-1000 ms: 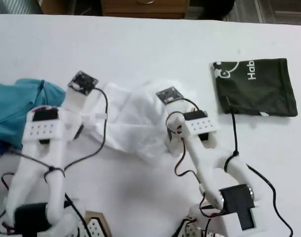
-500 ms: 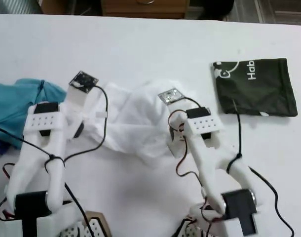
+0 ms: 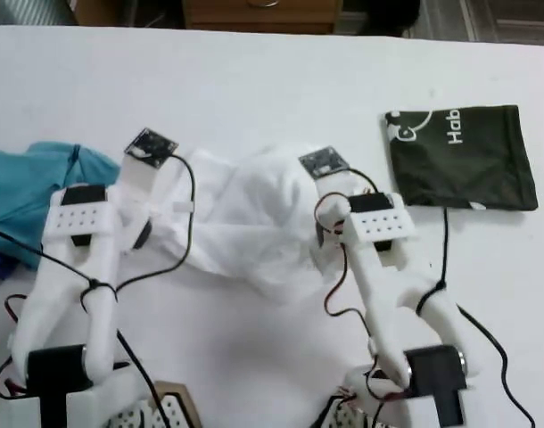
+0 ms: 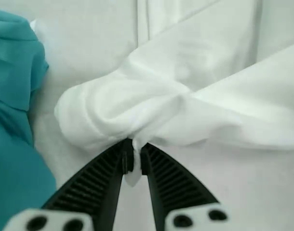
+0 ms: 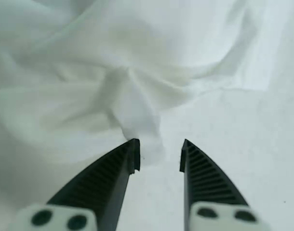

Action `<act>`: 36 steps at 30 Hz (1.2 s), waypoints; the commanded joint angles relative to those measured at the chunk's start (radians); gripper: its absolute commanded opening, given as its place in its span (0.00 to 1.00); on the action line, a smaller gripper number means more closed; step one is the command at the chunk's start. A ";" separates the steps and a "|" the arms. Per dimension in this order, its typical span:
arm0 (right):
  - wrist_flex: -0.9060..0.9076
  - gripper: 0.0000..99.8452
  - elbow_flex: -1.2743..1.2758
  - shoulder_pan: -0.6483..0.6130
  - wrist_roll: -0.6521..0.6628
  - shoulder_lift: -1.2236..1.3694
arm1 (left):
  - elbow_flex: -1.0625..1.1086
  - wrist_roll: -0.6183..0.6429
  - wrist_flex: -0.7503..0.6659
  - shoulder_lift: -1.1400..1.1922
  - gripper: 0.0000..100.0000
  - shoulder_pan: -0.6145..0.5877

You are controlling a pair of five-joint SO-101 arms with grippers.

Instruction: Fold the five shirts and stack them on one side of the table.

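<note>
White surface (image 3: 254,80) fills most of the overhead view, with a strip of wooden furniture (image 3: 254,13) along its far edge. We see a crumpled white shirt (image 3: 245,214) lying between the two arms, its long axis running from one set of fingers across to the other.

The left fingers (image 4: 108,171) are closed, pinching a bunched fold at one end of the white shirt, and the cloth fans out ahead of their tips. A teal shirt (image 4: 14,106) lies just to one side of them, close to the pinched fold.

The right fingers (image 5: 113,168) stand open above the shirt's other end. A narrow raised flap of cloth (image 5: 137,120) comes toward the gap between them and ends at their tips, closer to one finger than the other. It has not been grasped. We judge that the coming move depends on this. The flap sits straight ahead of the right fingers and slightly off centre, so closing on it would stretch the shirt between both arms.

A dark green shirt (image 3: 464,159), already folded, lies well beyond the right fingers on their outer side.

White cloth on a white surface makes the edges hard to trace. We cannot tell collar, sleeves or hem apart, and the arms cover part of the shirt from above.
</note>
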 commanded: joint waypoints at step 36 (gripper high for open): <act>-0.045 0.14 -0.034 -0.059 0.008 0.107 | -0.047 0.008 0.006 -0.005 0.03 -0.002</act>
